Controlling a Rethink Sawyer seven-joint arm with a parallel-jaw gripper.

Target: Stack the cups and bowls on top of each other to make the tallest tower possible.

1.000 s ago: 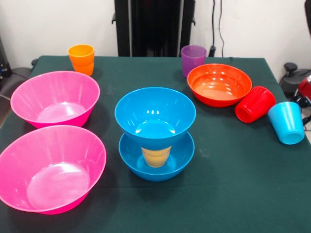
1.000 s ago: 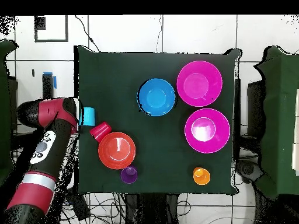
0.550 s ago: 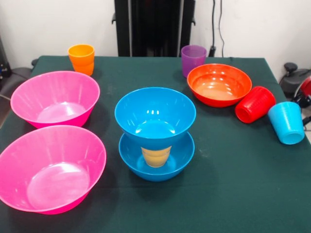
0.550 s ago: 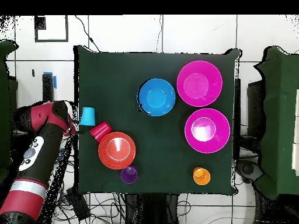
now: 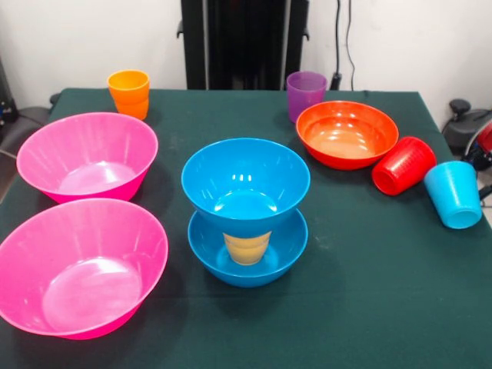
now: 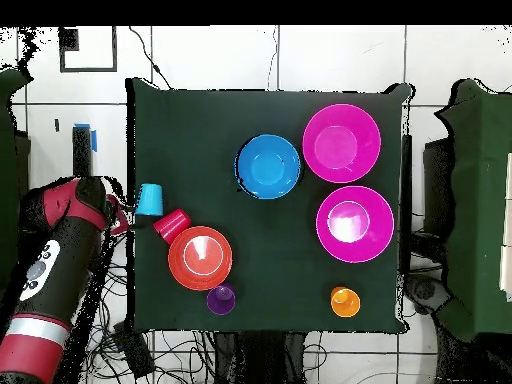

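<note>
- Your tower point(image 5: 246, 207) stands mid-worktop: a blue bowl on a yellow cup point(image 5: 247, 247) inside another blue bowl; only the front view reveals the cup.
- Overhead, the tower point(image 6: 268, 166) looks like one bowl.
- The pincer point(image 6: 118, 212) sits off the worktop's point(image 6: 270, 270) edge near the light blue cup point(image 6: 150, 199); its grip is open.

Lab: robot arm point(image 6: 55, 265), loose floor cables point(image 6: 180, 350)
</note>
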